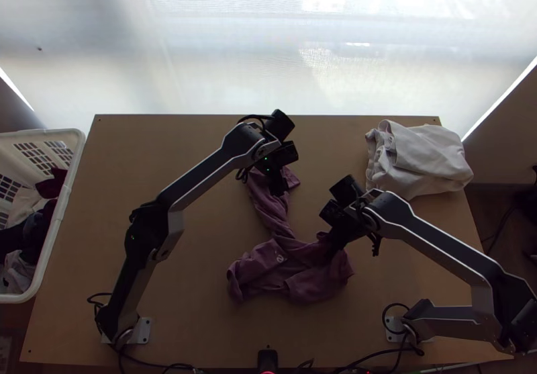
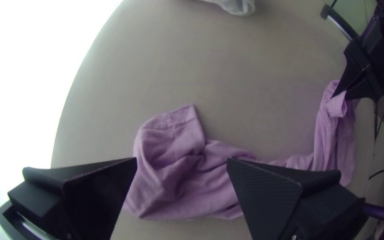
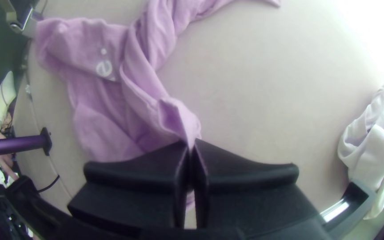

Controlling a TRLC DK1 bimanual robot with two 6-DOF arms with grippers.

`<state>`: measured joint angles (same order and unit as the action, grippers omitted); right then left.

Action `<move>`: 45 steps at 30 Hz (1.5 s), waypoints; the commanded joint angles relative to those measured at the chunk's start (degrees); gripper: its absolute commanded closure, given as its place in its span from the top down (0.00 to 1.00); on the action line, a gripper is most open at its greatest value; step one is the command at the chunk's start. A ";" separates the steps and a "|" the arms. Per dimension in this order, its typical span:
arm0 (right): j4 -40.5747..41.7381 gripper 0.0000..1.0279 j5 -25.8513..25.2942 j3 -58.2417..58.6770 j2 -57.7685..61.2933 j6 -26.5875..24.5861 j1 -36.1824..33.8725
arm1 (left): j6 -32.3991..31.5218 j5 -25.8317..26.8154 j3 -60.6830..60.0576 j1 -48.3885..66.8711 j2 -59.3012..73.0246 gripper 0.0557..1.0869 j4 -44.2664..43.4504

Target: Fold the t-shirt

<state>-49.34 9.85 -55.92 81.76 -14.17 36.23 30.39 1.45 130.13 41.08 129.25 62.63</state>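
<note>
Top view puts the t-shirt point(image 1: 258, 276) in the middle of the table point(image 1: 148, 152), bunched in a broad heap toward the near edge, with a narrow, twisted length running from it toward the far side. It is purple, with a small white print point(image 3: 104, 68) on the heap, and nothing about it looks folded to me.

My right gripper point(image 3: 192, 141) is closed on a pinch of the heap, and the fabric rises into a small peak at its fingertips. My left gripper point(image 2: 182, 161) stands open over the far end of the narrow length; its wrist view has purple cloth lying beyond and between the fingers, but I see no pinch there.

I judge this to be the untangling step, well ahead of any real fold. What I need next is a second hold: lower the left gripper onto an edge of that far end, close it, then draw the two grips apart so the twist opens and the shirt can be laid flat. If I close on several layers at once, the bunch will probably come up as a rope rather than spread.

Farther out, a pale cloth point(image 1: 419, 162) lies in a loose pile at the far right corner, and a white basket point(image 1: 65, 199) of mixed clothes point(image 1: 30, 233) stands off the left edge.
</note>
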 commanded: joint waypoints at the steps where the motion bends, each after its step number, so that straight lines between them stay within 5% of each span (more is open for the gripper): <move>1: 0.04 0.03 0.00 0.20 -1.60 -0.06 -0.90 | -1.74 -0.40 0.66 1.55 2.15 0.95 -3.83; 24: -0.49 0.03 0.00 1.52 -5.64 0.02 -2.65 | -16.59 2.33 0.04 4.89 6.89 0.95 -9.11; 40: -1.02 0.03 0.00 1.52 -7.75 -0.06 -3.09 | -8.95 -7.96 -2.07 5.50 9.62 0.93 -11.83; 45: -1.20 0.03 0.00 1.52 -8.02 -0.15 -3.09 | -8.42 -8.31 -1.98 4.62 10.23 0.85 -12.18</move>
<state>-50.19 9.85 -54.46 74.32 -14.20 33.19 20.60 -5.23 128.35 46.52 138.50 51.09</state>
